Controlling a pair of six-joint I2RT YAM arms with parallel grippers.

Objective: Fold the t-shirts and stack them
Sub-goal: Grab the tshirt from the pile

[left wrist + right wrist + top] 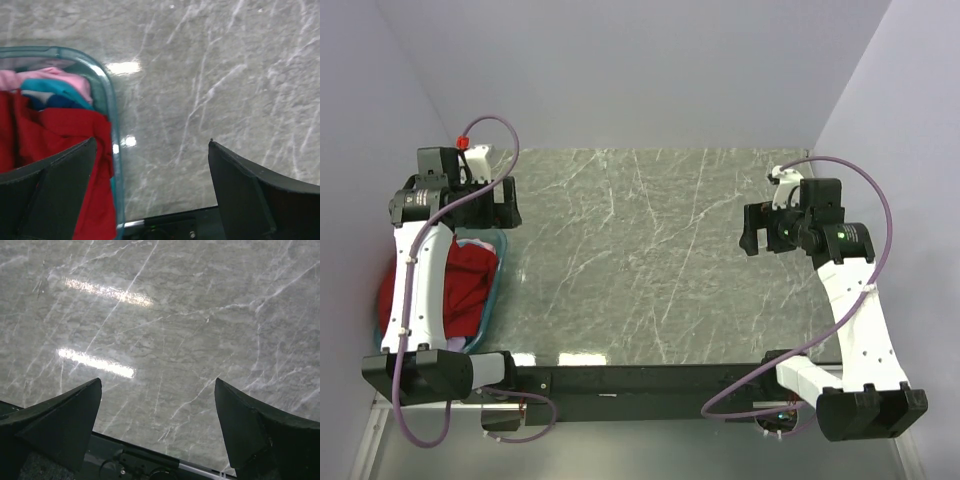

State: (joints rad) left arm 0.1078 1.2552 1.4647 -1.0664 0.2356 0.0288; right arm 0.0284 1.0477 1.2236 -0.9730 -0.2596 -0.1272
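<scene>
Table (660, 250): flat grey marble-pattern surface with white veining and glare patches. One translucent teal bin (106, 92) rests directly on it at the left edge.

likely a robotics lab: bare pale walls (620, 70) close around a marble-look table (650, 250) with robot arms (415, 290)

One bin (102, 75); one each of red shirt (60, 132), pink shirt (47, 76), teal shirt (57, 88), blue shirt (55, 102)
</scene>
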